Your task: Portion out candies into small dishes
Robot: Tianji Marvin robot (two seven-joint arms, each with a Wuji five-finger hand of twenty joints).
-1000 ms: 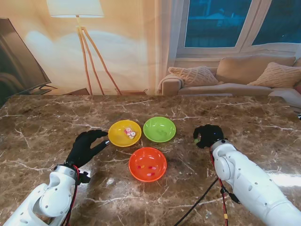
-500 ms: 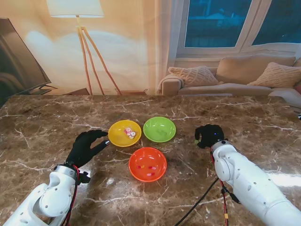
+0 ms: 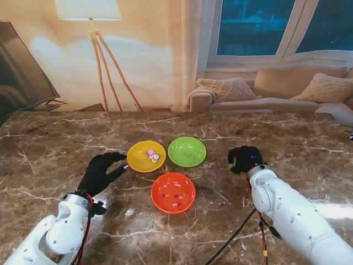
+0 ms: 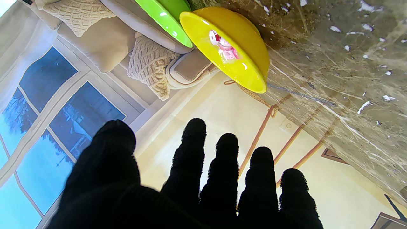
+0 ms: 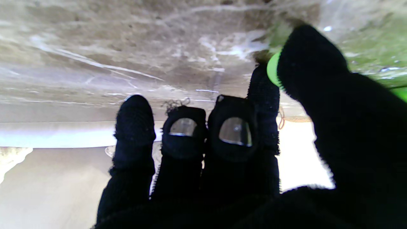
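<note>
My right hand [image 3: 244, 159] pinches a small green candy [image 5: 272, 69] between thumb and forefinger; that shallow pinch could drop it onto the marble worktop [image 3: 287, 143] before the round green plastic dish [image 3: 187, 151]. My left hand [image 3: 100, 172] rests spread and empty.

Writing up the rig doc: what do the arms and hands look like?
Both arms are glossy white, rounded shells. Left hand and right hand wear black knit gloves; clear pads show on two right fingertips. Red and black cables run along each forearm.
</note>
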